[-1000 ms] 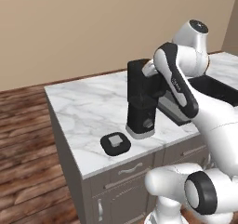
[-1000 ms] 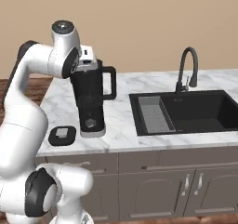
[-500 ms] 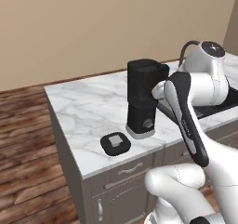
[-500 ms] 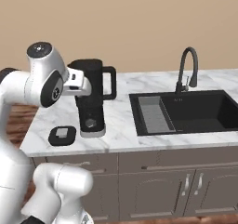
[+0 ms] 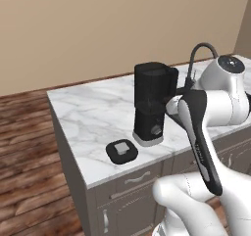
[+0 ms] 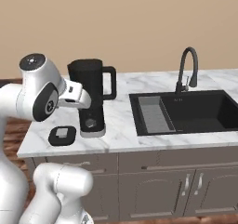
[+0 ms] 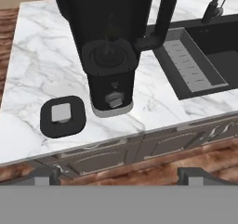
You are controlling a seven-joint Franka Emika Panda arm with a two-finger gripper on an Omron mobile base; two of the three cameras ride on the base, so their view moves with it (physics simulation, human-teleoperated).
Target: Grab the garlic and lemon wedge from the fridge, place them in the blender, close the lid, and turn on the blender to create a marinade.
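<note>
Since a second ago the arm has drawn back slightly from the blender toward the robot's own body, the gripper still at about the blender's upper height; the blender and the lid have stayed put.

Left base view: the blender (image 5: 154, 103) stands upright near the tabletop's (image 5: 93, 117) front edge, its top uncovered and its round knob facing the near side. The lid (image 5: 121, 150) lies flat on the marble just left of the blender's base and a little nearer, apart from it. A black faucet (image 5: 198, 59) curves up behind the arm on the right. The white forearm crosses in front of the blender's right side and hides part of the tabletop there.

Right base view: the blender (image 6: 90, 95) is at the left, handle pointing right toward the black sink (image 6: 186, 111), well apart from it. The faucet (image 6: 188, 69) rises at the sink's far rim. The lid (image 6: 62, 135) sits left of the blender base, near the front edge. The arm's wrist overlaps the blender's left flank.

Hand view: the end effector (image 7: 118, 176) is spread wide, its two dark tips far apart and holding nothing, above the cabinet fronts. Beyond it are the blender (image 7: 109, 46), the lid (image 7: 62, 115) to its left, and the sink (image 7: 211, 56) at the right.
</note>
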